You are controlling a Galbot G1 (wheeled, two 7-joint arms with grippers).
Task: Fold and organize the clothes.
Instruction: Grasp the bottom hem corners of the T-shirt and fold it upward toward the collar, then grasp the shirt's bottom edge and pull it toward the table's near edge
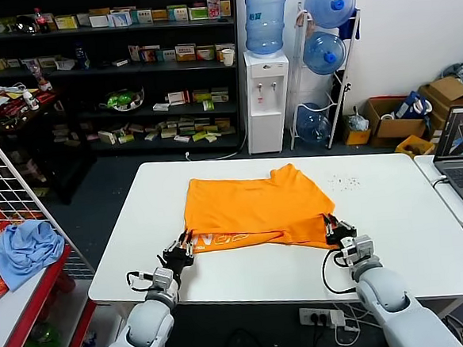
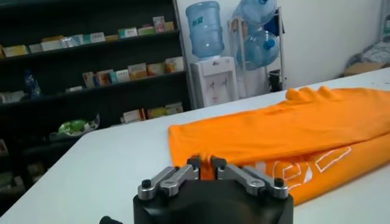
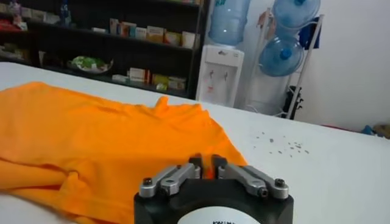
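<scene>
At the near edge of the white rectangular table (image 1: 426,231), the left gripper (image 1: 183,249) and right gripper (image 1: 336,231) each pinch a near corner of the bright orange soft-fabric T-shirt (image 1: 250,208), folded at the table's middle with white lettering along its near strip. Beyond stand dark shelves of boxed goods (image 1: 129,77), a white water dispenser (image 1: 267,99) and blue water bottles (image 1: 324,52). A light blue cloth (image 1: 26,247) lies on a red rack far left.

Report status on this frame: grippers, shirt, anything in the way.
Left gripper and right gripper at the near corners of the bright orange fabric T-shirt, folded on the white table. Nothing in the way.
</scene>
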